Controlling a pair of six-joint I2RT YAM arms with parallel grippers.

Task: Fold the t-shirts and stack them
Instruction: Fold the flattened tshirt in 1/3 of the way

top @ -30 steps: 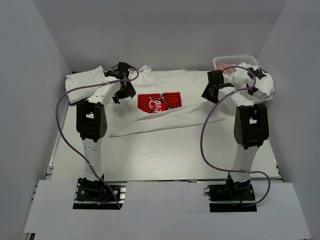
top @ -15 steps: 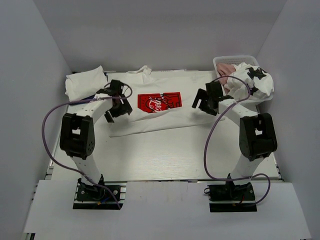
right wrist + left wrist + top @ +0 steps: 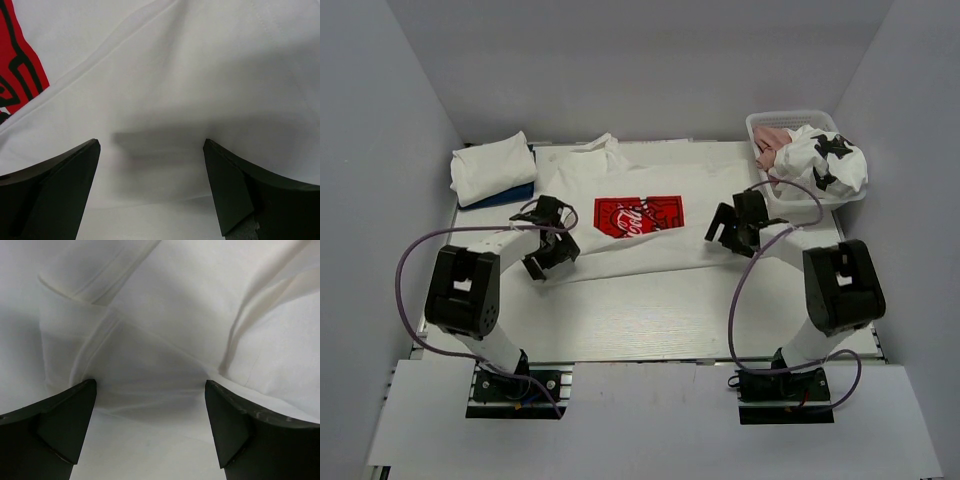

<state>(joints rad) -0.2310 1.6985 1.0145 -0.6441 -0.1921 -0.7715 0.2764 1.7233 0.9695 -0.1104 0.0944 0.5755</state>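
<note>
A soft white tee (image 3: 660, 248) with a red rectangular print (image 3: 640, 215) lies spread and creased across the middle of the pale table (image 3: 650, 310), collar toward 12 o'clock. The left gripper (image 3: 550, 258) hangs low over its 9 o'clock edge and the right gripper (image 3: 725, 235) over its 3 o'clock edge. Both have jaws spread wide and hold nothing.

Toward 10 o'clock a folded white tee (image 3: 492, 167) rests on a folded blue tee (image 3: 515, 194). At 2 o'clock a white plastic basket (image 3: 790, 118) holds a crumpled pink tee (image 3: 772, 140) and a rumpled patched tee (image 3: 830, 165), white with black patches, bulging over the rim. That makes five tees, one basket and two grippers.

Only the top view shows the stack and the basket. The left wrist view alone shows a stitched hem band doubled over in layered folds between the dark wedge-shaped fingers (image 3: 65, 425). The right wrist view shows smoother cloth under a soft shadow, with a sliver of the red print at its 10 o'clock corner.
</note>
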